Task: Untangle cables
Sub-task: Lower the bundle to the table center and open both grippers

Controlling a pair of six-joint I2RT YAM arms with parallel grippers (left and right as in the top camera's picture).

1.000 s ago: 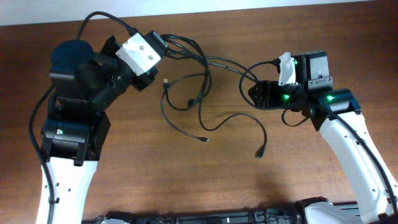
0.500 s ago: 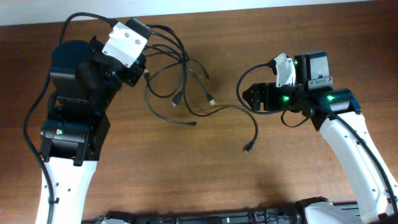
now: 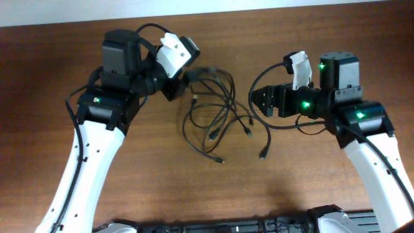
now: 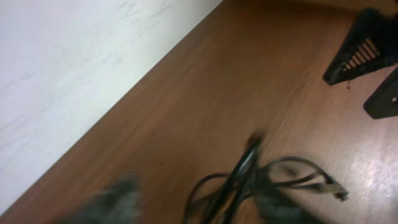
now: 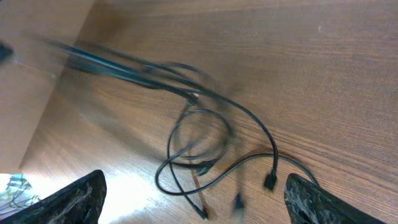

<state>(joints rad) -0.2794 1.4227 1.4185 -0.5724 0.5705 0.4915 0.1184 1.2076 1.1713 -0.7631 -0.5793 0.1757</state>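
Several thin black cables (image 3: 217, 110) lie in a loose tangle on the wooden table between the two arms, plug ends splayed toward the front. My left gripper (image 3: 184, 83) is at the tangle's upper left. The left wrist view is blurred: its fingers (image 4: 115, 199) stand apart, and a bundle of cables (image 4: 245, 174) runs through the gap without being pinched. My right gripper (image 3: 253, 101) is open just right of the tangle. The cables (image 5: 193, 124) lie ahead of the right gripper (image 5: 199, 208), with one plug (image 5: 270, 181) near its right finger (image 5: 323, 205).
The table's far edge meets a white surface (image 3: 259, 5) at the back. A thicker black wire (image 3: 255, 81) loops off the right arm beside the tangle. The right gripper's fingers (image 4: 364, 50) show at the left wrist view's upper right.
The left arm swung right toward the centre, carrying the cable bundle along and bunching it closer to the right gripper. Its jaws went from shut to apart. The right arm rose and shifted a little.
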